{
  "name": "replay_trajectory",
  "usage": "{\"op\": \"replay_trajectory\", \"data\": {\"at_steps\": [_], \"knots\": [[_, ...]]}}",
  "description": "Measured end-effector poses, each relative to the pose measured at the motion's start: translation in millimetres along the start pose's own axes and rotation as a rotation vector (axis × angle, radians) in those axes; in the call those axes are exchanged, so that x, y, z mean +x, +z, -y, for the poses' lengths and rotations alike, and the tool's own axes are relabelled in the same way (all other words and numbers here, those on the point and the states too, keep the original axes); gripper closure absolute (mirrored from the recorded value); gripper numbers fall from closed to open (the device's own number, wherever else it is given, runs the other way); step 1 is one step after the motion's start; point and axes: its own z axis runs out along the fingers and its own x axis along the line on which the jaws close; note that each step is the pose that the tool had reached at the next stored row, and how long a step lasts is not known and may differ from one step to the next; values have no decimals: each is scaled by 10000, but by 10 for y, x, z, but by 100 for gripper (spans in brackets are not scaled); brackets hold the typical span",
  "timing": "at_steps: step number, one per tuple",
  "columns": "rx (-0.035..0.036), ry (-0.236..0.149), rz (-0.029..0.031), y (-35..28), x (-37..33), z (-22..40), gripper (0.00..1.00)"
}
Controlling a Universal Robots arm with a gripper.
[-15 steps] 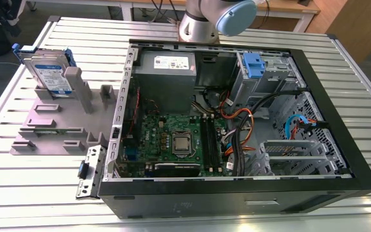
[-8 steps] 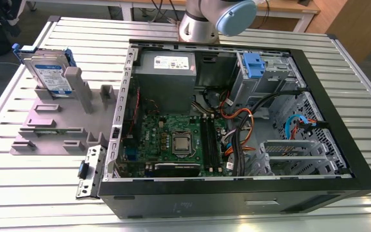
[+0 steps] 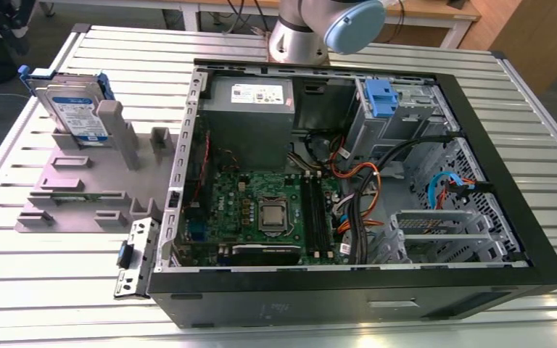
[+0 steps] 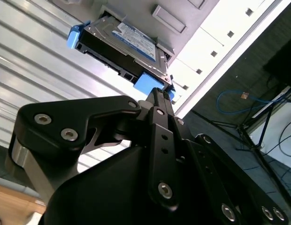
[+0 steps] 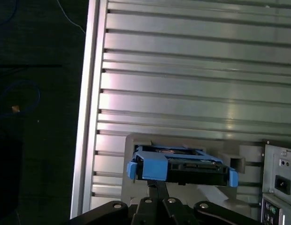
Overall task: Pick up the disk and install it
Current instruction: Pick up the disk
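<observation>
- The disk (image 3: pixel 73 109) stands on edge in a grey holder (image 3: pixel 75 199), to the exterior view's left of an open computer case (image 3: pixel 525 217).
- Holder and case rest on a slatted metal counter (image 3: pixel 27 290).
- Inside the case lie a green circuit board (image 3: pixel 249 196) and a grey power box (image 3: pixel 249 116).
- A robot arm (image 3: pixel 318 29) rises behind the case.

At the top middle of the exterior view, a silver arm (image 3: pixel 298 40) segment runs up out of frame, with a pale blue cap (image 3: pixel 354 24) on the joint just beside it. In the second wrist view, the black hand (image 4: pixel 162 97) has its two slim fingers (image 4: pixel 158 140) pressed flat together. In the first wrist view, the hand (image 5: pixel 157 183) looks the same: its tips meet in one thin line, and black linkage plates (image 5: pixel 117 211) studded with screws spread out behind them.
</observation>
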Motion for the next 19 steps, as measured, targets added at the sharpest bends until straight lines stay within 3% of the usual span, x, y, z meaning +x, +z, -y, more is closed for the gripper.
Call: {"op": "replay_trajectory", "data": {"at_steps": [11, 19], "knots": [[-23, -1868, -80, 0, 0, 0, 89], [-24, -1951, -83, 0, 0, 0, 89]]}}
